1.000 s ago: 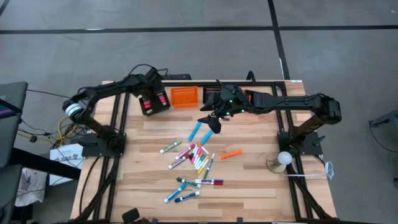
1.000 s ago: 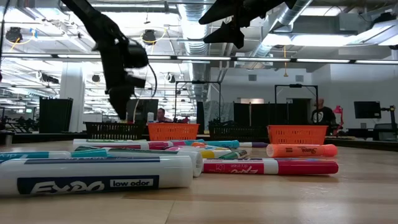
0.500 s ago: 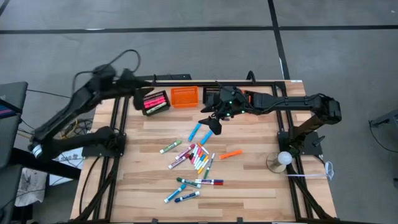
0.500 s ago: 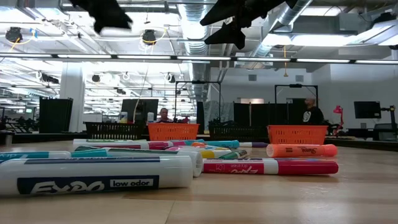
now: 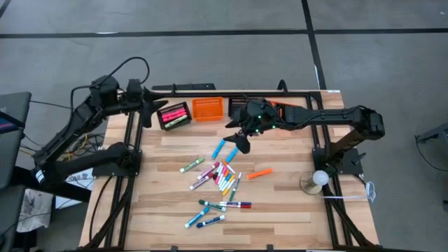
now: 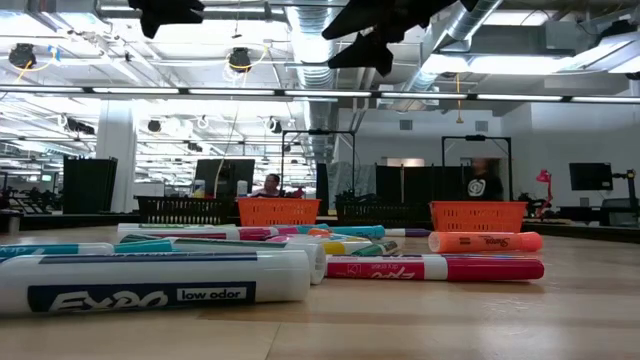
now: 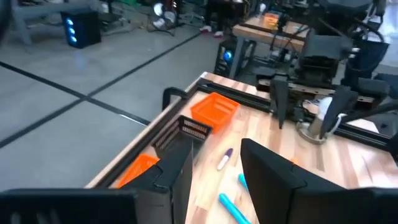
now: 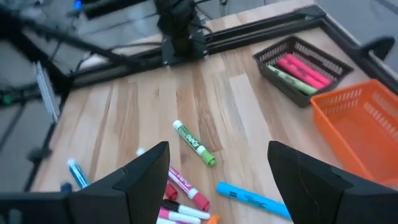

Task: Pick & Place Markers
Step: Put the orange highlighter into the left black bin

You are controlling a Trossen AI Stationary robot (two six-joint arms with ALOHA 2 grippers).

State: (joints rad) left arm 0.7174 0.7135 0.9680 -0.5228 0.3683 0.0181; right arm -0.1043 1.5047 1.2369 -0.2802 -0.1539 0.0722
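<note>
While most markers [image 5: 222, 176] are left on the table [image 5: 294, 203], right jaws [image 5: 241, 138], held apart, are poised at twelve o'clock; descent is required. Left jaws [image 5: 145, 112]: apart, empty.

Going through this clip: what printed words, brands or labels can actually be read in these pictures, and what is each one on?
"EXPO" and "low odor": dark label on the big white marker lying nearest in the low view.
"Sharpie": on the orange marker beside it, only just legible.
Print on the red and white marker: too small to read.
Lettering on the green-capped white marker in the right wrist view: too blurred to read.
</note>
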